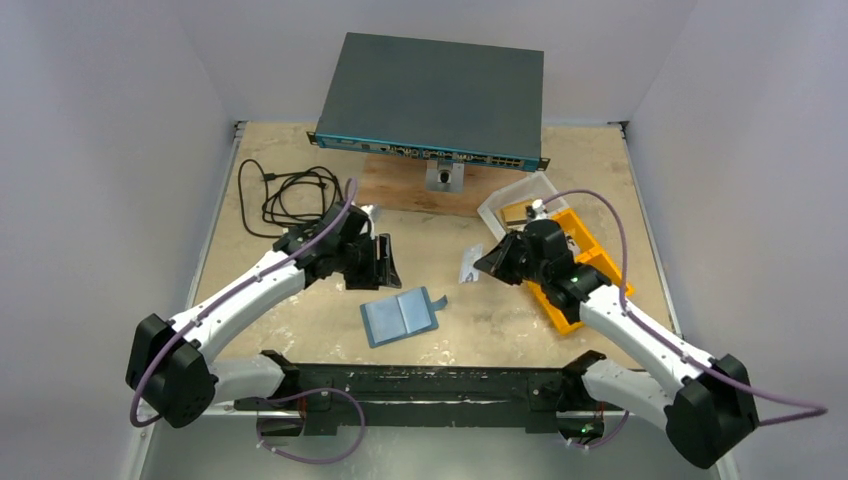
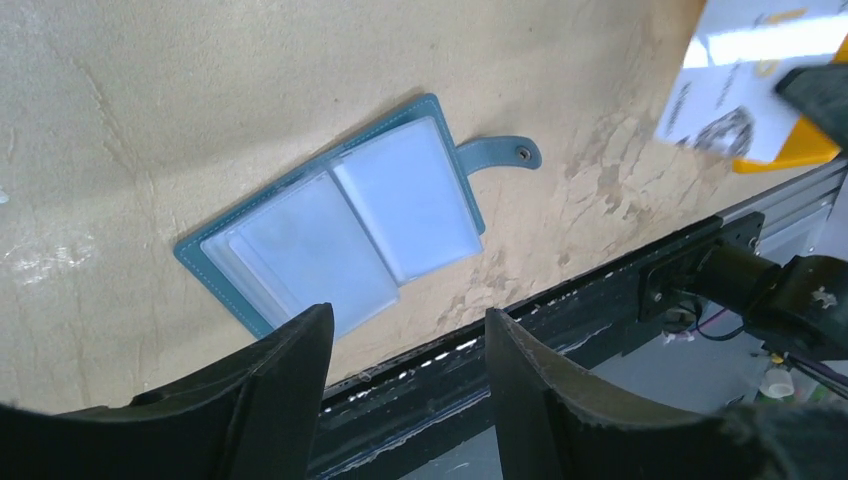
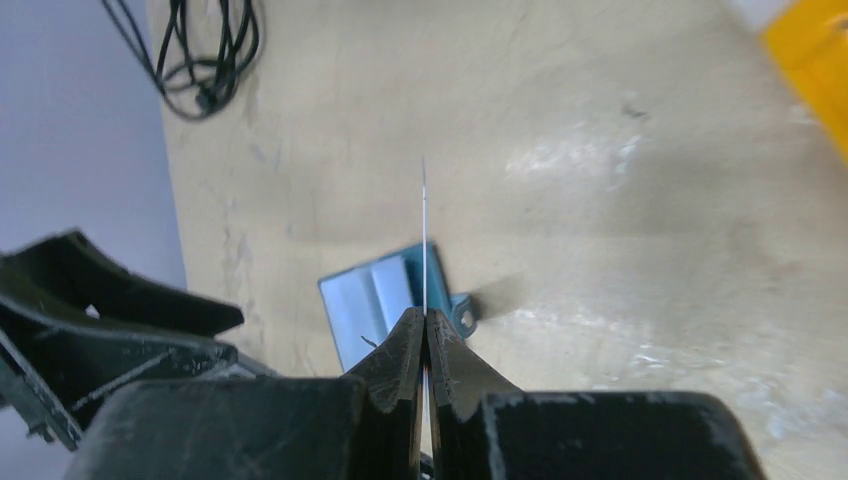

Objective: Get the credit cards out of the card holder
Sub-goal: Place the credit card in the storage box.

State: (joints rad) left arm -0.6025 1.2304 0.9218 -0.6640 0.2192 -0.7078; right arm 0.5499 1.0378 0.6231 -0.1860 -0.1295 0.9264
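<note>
One card (image 1: 468, 267) up off the table (image 1: 300, 325), pinched in the right gripper (image 1: 484, 266) and showing from the right wrist view as a thin bright line, edge-on. Right fingers (image 3: 400, 350) pressed flat together on it, barely a sliver between them. Over on the other side, left gripper (image 1: 385, 262) hovering above the table, fingers (image 2: 290, 390) spread apart and gripping nothing. Between the two arms and nearer the bases, card holder (image 1: 403, 315) lying open flat like a book, clear pockets facing up, snap tab sticking out to the right. Pale shapes showing in the left pocket; impossible to tell how many. Beside the right arm, orange bin (image 1: 580, 275), with clear tub (image 1: 515, 200) just behind it. Far back, grey network switch (image 1: 430, 95) raised over a wooden board (image 1: 400, 188). Black cable (image 1: 290, 195) coiled at back left, well apart from the card holder.
</note>
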